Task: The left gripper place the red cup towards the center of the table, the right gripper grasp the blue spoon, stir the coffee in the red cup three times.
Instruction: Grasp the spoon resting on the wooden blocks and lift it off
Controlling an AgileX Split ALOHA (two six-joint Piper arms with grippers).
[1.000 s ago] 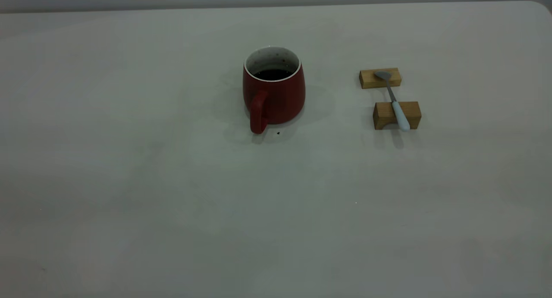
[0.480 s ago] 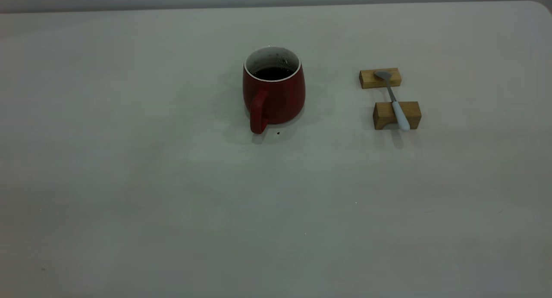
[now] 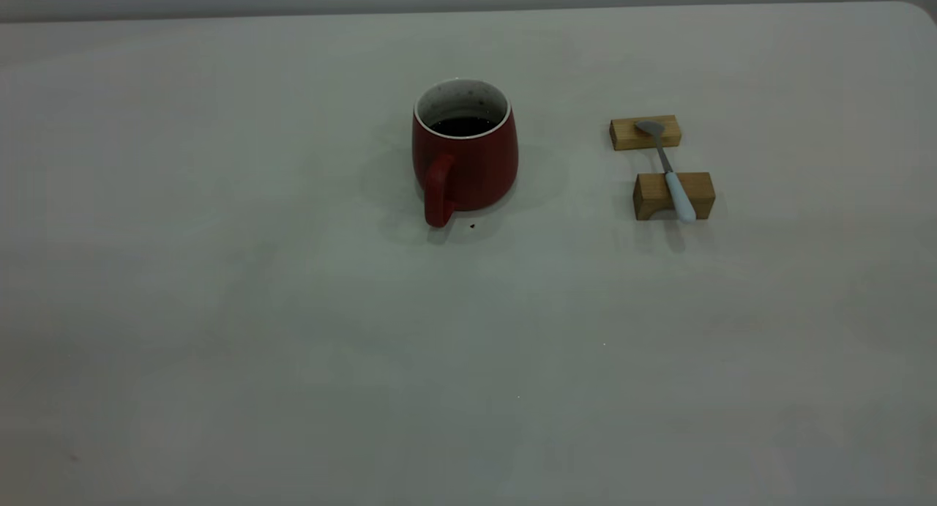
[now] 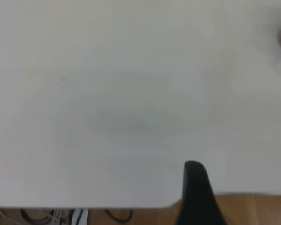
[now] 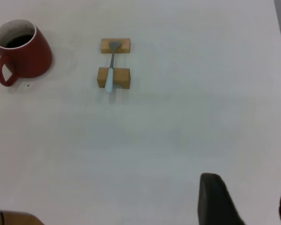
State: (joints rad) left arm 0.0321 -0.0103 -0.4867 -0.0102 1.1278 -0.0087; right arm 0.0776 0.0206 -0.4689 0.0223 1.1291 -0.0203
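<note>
The red cup (image 3: 465,162) stands upright near the middle of the table (image 3: 293,330), handle toward the near side, with dark coffee (image 3: 463,126) inside. The blue spoon (image 3: 670,170) lies across two wooden blocks to the cup's right, bowl on the far block. No gripper shows in the exterior view. In the right wrist view the right gripper (image 5: 246,192) is open over bare table, far from the spoon (image 5: 110,70) and the cup (image 5: 23,49). In the left wrist view the left gripper (image 4: 241,187) shows one finger (image 4: 195,187) at the table's edge, nothing near it.
The far wooden block (image 3: 626,133) and the near wooden block (image 3: 651,195) hold the spoon off the table. A small dark speck (image 3: 472,225) lies by the cup's base. Wooden floor (image 4: 253,211) and cables (image 4: 51,215) show beyond the table's edge.
</note>
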